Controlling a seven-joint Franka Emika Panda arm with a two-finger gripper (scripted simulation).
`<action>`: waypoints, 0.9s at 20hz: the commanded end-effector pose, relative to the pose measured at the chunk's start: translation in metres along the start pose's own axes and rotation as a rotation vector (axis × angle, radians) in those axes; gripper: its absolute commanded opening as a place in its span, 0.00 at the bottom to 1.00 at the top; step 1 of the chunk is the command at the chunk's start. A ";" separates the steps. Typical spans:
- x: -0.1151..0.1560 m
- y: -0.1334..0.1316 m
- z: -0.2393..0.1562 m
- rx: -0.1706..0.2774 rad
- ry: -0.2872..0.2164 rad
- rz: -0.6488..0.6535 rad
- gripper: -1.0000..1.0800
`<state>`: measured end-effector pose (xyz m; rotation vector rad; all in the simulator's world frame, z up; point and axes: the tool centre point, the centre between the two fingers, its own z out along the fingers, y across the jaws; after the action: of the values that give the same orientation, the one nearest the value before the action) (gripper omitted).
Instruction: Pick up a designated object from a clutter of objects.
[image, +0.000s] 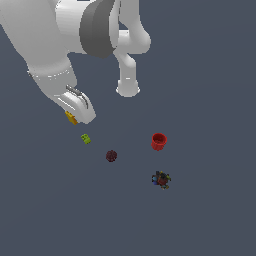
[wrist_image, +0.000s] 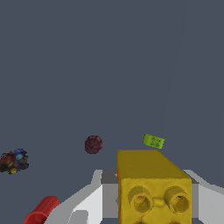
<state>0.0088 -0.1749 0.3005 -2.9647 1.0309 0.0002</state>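
Observation:
The yellow brick (wrist_image: 153, 186) with round studs sits between my fingers in the wrist view. In the exterior view only a small yellow-orange corner of the brick (image: 71, 118) shows beside the white hand. My gripper (image: 75, 116) is shut on it, at the exterior view's left. The lime-green brick (image: 86, 139) lies just below it on the dark floor. It also shows in the wrist view (wrist_image: 153, 141). Whether the yellow brick touches the floor I cannot tell.
A dark maroon ball (image: 111, 156) lies right of the green brick, also in the wrist view (wrist_image: 93, 144). A red cup (image: 158, 141) and a dark multicoloured lump (image: 161, 179) stand at the exterior view's right. The arm's white base (image: 128, 89) stands behind.

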 end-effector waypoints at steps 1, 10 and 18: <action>0.006 0.018 -0.024 0.000 0.000 -0.001 0.00; 0.024 0.059 -0.082 -0.002 0.001 -0.001 0.00; 0.030 0.070 -0.098 -0.003 0.001 -0.001 0.00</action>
<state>-0.0112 -0.2481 0.3968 -2.9676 1.0311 -0.0009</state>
